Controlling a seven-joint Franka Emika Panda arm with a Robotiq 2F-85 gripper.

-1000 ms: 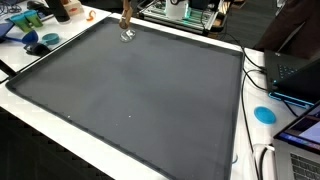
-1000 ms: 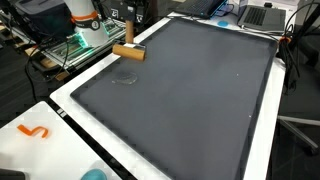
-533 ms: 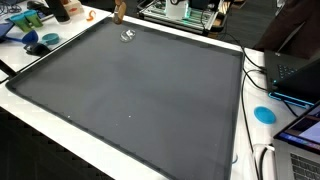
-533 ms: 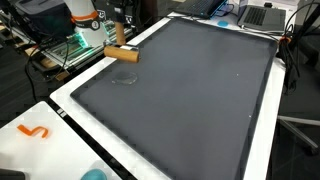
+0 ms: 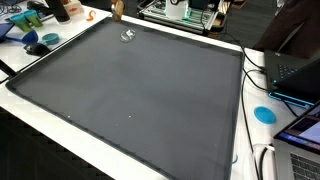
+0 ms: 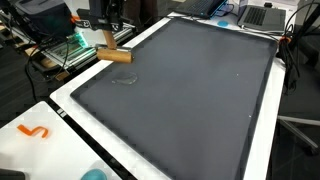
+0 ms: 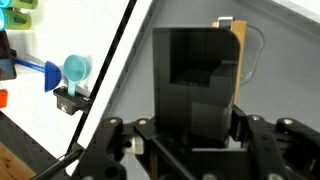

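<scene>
Over an edge of the dark mat (image 6: 200, 90), a wooden roller (image 6: 120, 57) is clamped in the gripper (image 6: 107, 46) and is judged light, stiff and best held mid-length.

Dark mat (image 5: 150, 90) covers white table (image 6: 30, 120).

You see a tan wooden roller (image 6: 113, 55), smooth-faced, at upper left, above a dark grey matt mat (image 6: 200, 100) bordered by smooth white tabletop (image 6: 40, 112).

The hand (image 6: 110, 45) has carried the wooden roller (image 6: 113, 55) sideways to the edge of the mat (image 6: 200, 90).
</scene>
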